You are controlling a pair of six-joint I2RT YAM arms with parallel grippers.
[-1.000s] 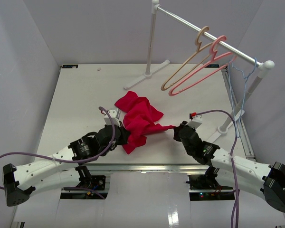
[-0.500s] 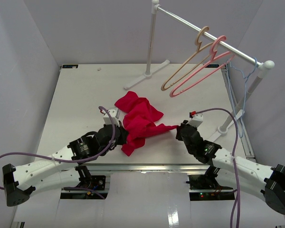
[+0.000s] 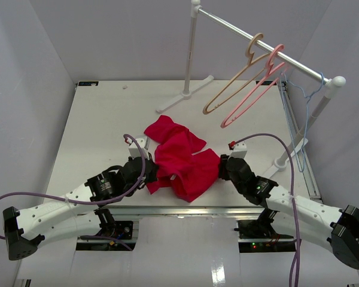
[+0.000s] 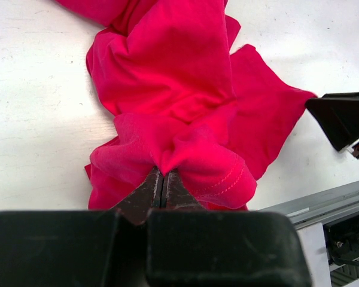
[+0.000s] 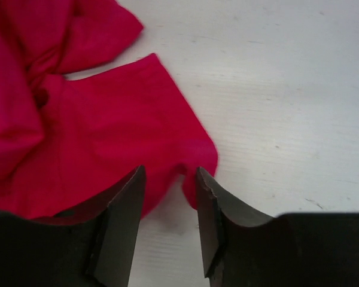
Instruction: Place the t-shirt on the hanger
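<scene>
The crimson t-shirt (image 3: 182,164) lies crumpled on the white table between the two arms. My left gripper (image 3: 151,174) is at its near-left edge. In the left wrist view this gripper (image 4: 163,174) is shut on a bunched fold of the t-shirt (image 4: 173,89). My right gripper (image 3: 222,167) is at the shirt's right edge. In the right wrist view it (image 5: 170,174) stands open, with the flat corner of the t-shirt (image 5: 107,137) lying on the table just past its tips, not pinched. The thin light-blue hanger (image 3: 299,119) hangs at the rack's right end.
A white clothes rack has its rod (image 3: 257,42) running from a back post (image 3: 191,54) to a right post (image 3: 314,116). A tan hanger (image 3: 236,75) and a pink hanger (image 3: 254,89) hang on it. The table's front rail (image 3: 185,209) is close in front of the shirt.
My right gripper has opened and let go of the shirt's corner. The stretched cloth has dropped and spread flat on the table. The pink hanger has swung a little.
</scene>
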